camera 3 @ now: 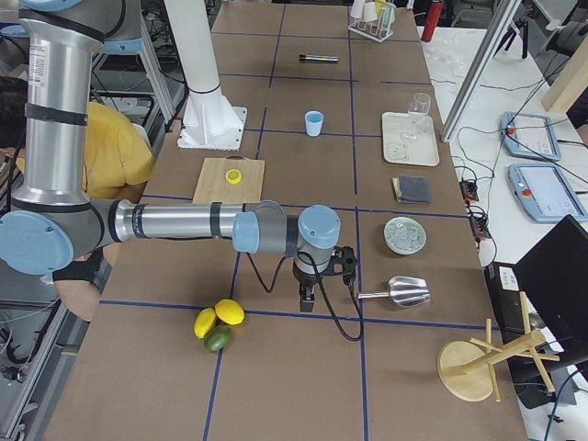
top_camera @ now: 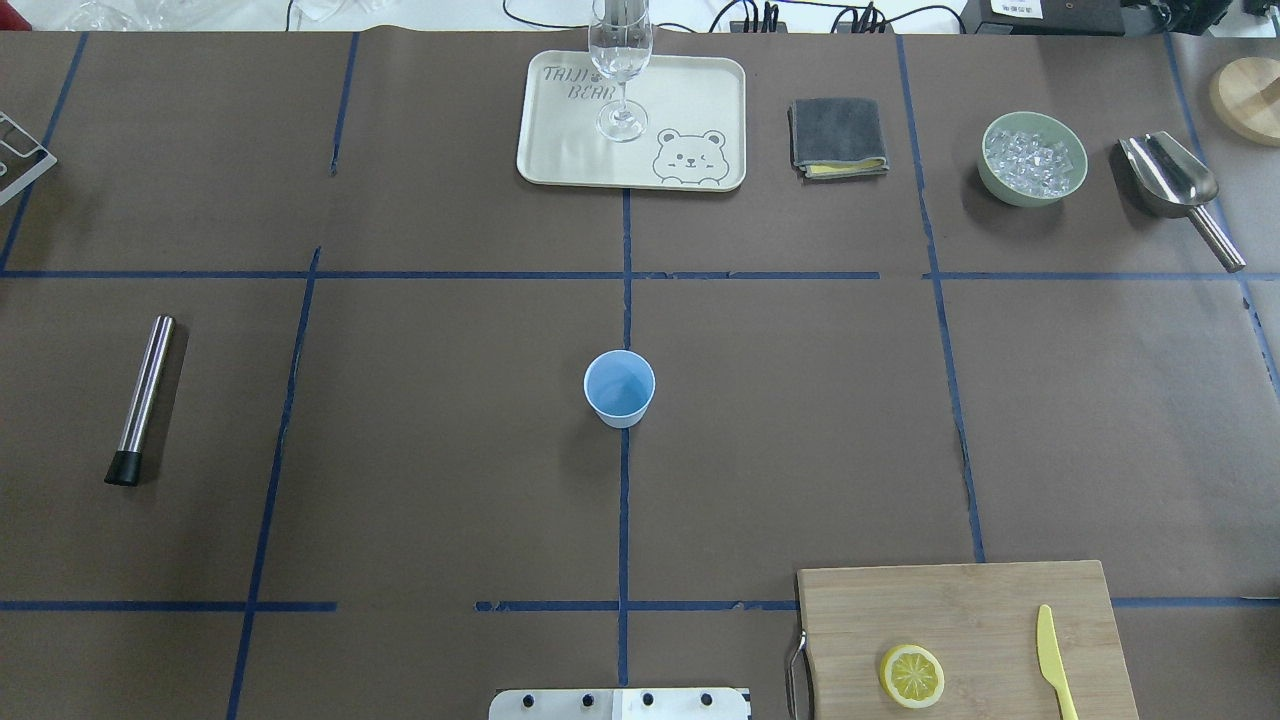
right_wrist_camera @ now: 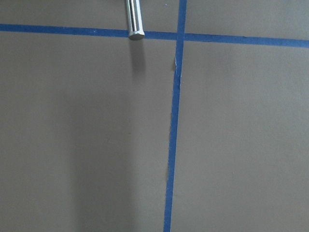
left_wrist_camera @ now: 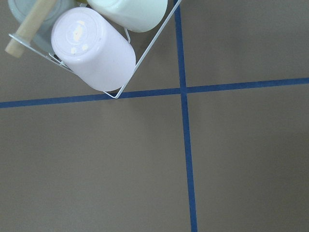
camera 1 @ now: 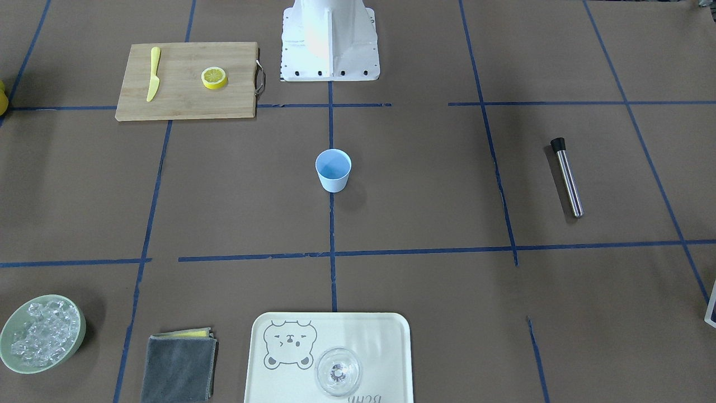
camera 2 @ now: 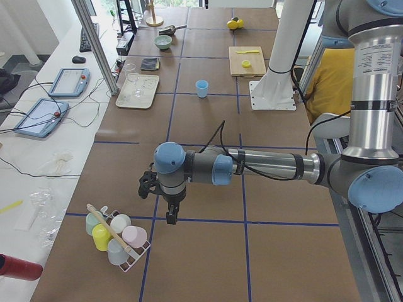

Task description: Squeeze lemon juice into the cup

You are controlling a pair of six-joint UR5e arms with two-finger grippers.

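Brown-paper tabletop (top_camera: 450,470), blue tape grid; lemon slice (top_camera: 911,675) flat on bamboo cutting board (top_camera: 960,610), well apart from central light-blue cup (top_camera: 619,388). Slice probably soft, slippery: pinch across the rind. Left hand (camera 2: 170,218), right hand (camera 3: 306,304): can't tell how open

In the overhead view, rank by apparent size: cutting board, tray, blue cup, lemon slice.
1. The cutting board, though it is nearest the camera and cut off by the frame edge.
2. The tray.
3. The cup and lemon slice look about alike; not ranked.
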